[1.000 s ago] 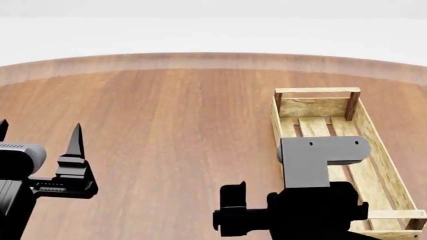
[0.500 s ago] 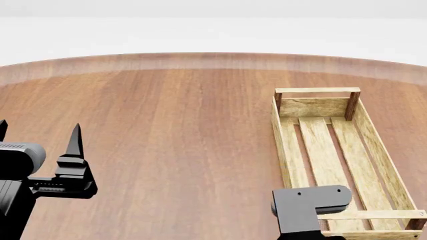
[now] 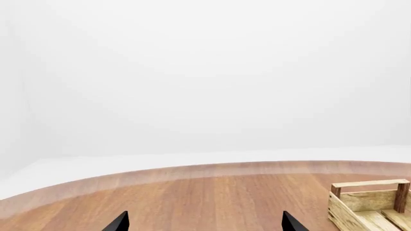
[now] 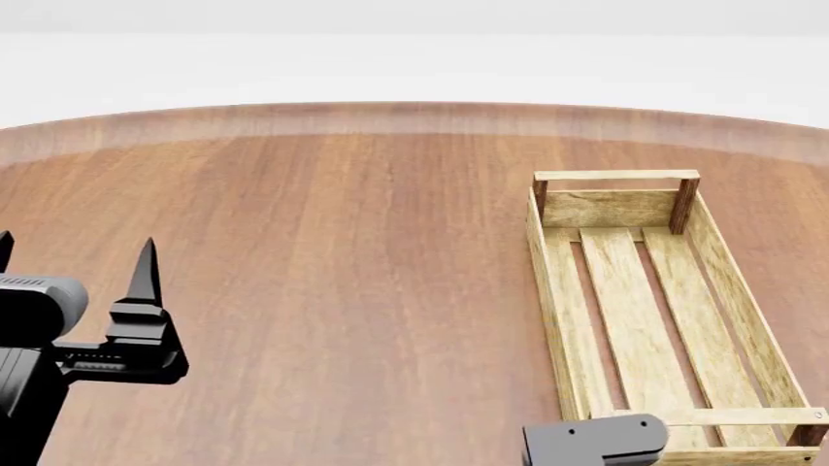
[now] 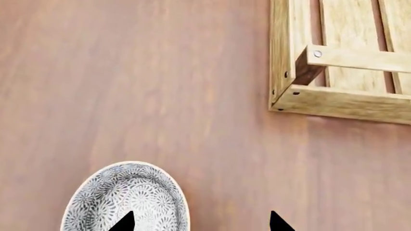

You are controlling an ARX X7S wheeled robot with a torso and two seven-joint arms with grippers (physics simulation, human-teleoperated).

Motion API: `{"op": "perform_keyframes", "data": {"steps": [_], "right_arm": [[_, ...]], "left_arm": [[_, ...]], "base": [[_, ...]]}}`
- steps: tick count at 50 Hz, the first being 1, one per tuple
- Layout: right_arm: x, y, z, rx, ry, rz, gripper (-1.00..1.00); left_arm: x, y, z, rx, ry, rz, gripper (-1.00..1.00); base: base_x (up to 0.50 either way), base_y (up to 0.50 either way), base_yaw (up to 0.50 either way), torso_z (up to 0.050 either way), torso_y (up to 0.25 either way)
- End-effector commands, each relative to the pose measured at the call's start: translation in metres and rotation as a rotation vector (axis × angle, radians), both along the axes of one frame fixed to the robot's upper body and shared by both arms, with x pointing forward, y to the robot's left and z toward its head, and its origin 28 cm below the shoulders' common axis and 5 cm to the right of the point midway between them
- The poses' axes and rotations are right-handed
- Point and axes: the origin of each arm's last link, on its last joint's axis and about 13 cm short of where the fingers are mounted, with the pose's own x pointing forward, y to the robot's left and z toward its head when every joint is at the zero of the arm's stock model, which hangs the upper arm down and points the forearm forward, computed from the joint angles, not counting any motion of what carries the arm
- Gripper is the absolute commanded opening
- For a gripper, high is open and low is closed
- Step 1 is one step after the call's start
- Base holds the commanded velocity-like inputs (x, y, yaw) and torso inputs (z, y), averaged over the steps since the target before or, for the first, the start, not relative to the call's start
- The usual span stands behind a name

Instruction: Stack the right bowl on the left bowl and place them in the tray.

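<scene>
A patterned bowl (image 5: 126, 198), grey-white with a small floral print and a pale rim, lies on the table (image 5: 128, 86) in the right wrist view, close beneath that camera and cut off by the picture's edge. One fingertip of the right pincer (image 5: 199, 222) shows dark against the bowl's inside, the other over bare wood beside it, so the pincer stands wide with nothing between its tips; I judge it is placed to straddle the rim for a pinch on the wall. Which of the two bowls this is cannot be told, and no second bowl shows in any view. The tray (image 4: 644, 301), a long light-wood crate with a slatted floor and a thin crossbar at its near end, sits empty at the right of the table; in the right wrist view its near corner (image 5: 301, 91) lies near the bowl but apart from it, which keeps the later carry short. In the head view only a grey bracket of the right arm (image 4: 596, 442) shows at the lower edge, beside the tray's near end. The left pincer (image 4: 72, 272) hovers above the table at the left, well apart from the tray, its tips spread wide and empty (image 3: 202, 222), likely waiting. No brand, label or writing shows anywhere.
</scene>
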Motion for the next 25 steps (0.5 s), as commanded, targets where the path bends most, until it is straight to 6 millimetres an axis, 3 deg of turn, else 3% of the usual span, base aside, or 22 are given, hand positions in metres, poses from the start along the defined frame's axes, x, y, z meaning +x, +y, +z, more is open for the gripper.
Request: {"op": "perform_keyframes", "data": {"steps": [1,25], "right_arm": [[0.002,0.001,-0.013,0.024,0.036,0.007,1.00],[0.013,0.002,-0.057,0.055,0.139,0.006,1.00]], "left_arm": [[-0.001,0.001,0.001,-0.008,-0.005,-0.007,1.00],[-0.001,0.000,0.000,-0.008,-0.001,-0.013,1.00]], "base": [[0.00,0.00,0.00,0.000,0.000],[0.00,0.00,0.00,0.000,0.000]]}}
